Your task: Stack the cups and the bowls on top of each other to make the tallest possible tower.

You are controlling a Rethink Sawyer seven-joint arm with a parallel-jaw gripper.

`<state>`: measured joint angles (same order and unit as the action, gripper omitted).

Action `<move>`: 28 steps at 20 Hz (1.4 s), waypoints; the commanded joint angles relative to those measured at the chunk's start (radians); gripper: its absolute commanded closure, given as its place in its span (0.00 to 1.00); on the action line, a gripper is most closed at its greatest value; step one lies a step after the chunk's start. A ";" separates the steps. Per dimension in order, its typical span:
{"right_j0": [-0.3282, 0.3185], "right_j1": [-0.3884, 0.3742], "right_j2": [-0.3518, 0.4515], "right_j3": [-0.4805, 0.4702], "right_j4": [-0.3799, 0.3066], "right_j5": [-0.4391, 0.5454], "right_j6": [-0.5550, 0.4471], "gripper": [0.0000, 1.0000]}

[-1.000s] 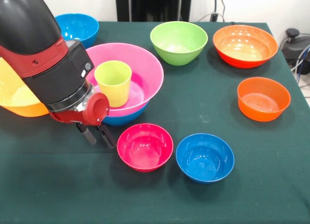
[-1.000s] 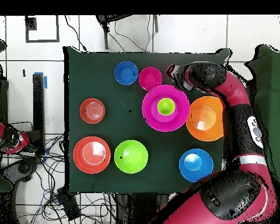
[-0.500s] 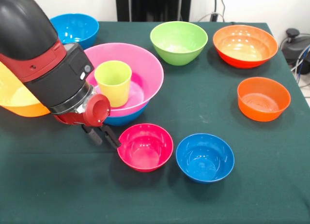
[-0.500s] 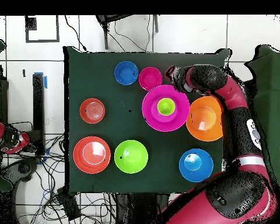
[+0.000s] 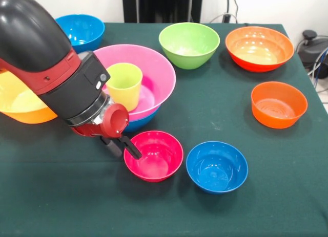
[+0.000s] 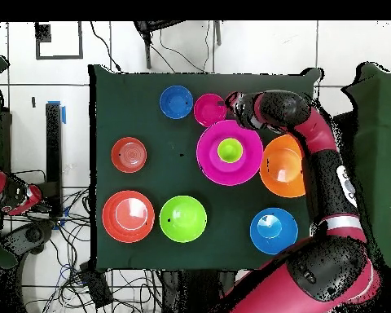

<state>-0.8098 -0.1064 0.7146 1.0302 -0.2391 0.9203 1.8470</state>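
The tower is a large pink bowl resting on a medium blue bowl, with the lime cup upright inside it. A small crimson bowl sits on the cloth just in front of it. My gripper is low at the crimson bowl's left rim and open. One finger reaches over the rim, while the other stays outside it. The arm hides the pink bowl's left side.
A small blue bowl lies right of the crimson one. A green bowl, a large red-orange bowl and a smaller orange bowl stand further right. Behind the arm are a large orange bowl and a blue bowl.
My gripper has moved a little to the right, clear of the cloth, until one finger reached over the crimson bowl's rim. The pink bowl and the cup have shifted slightly to the right.
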 commanded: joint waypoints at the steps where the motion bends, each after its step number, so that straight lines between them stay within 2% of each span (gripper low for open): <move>1: 0.005 0.054 0.040 0.052 -0.009 -0.012 -0.210 0.00; 7: 0.021 0.068 0.012 0.022 -0.043 0.002 -0.215 0.00; 15: 0.088 0.047 -0.119 -0.042 -0.153 0.079 -0.167 0.00; 20: 0.119 0.052 -0.149 -0.094 -0.169 0.120 -0.161 0.00; 24: 0.117 0.053 -0.142 -0.100 -0.172 0.119 -0.209 0.00; 25: 0.116 0.053 -0.139 -0.099 -0.171 0.116 -0.217 1.00; 28: 0.114 0.054 -0.133 -0.104 -0.171 0.121 -0.232 1.00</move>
<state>-0.7241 -0.0744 0.6468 0.9750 -0.3183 0.9491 1.8470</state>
